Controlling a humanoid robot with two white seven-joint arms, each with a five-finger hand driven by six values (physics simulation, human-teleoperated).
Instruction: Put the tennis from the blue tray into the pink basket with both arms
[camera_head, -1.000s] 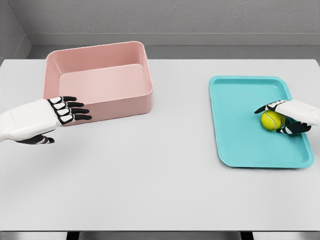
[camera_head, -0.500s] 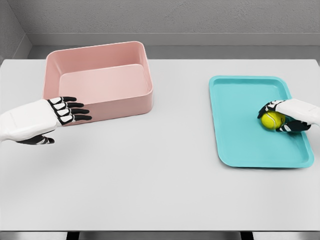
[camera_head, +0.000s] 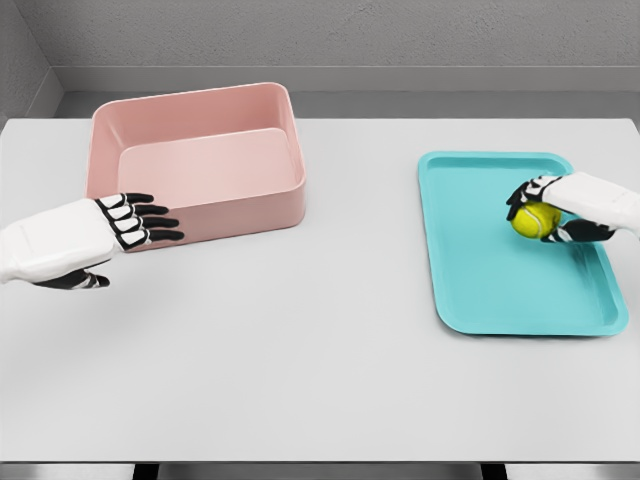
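Here, tennis ball (camera_head: 535, 220) clasped inside right hand (camera_head: 560, 212) fingers (camera_head: 524, 195), over blue tray (camera_head: 490, 270)

A white desk (camera_head: 320, 350) holds a pink basket (camera_head: 200, 160) at the back left and a blue tray (camera_head: 490, 270) on the right. The right hand (camera_head: 560, 210) grips a yellow tennis ball (camera_head: 535, 220) over the tray's right side. The left hand (camera_head: 90, 238) hovers with fingers (camera_head: 150, 222) extended, just in front of the basket.

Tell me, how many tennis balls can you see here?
1. The tennis ball is over the blue tray at the right, gripped by the right hand. None appears hidden; the pink basket looks empty.
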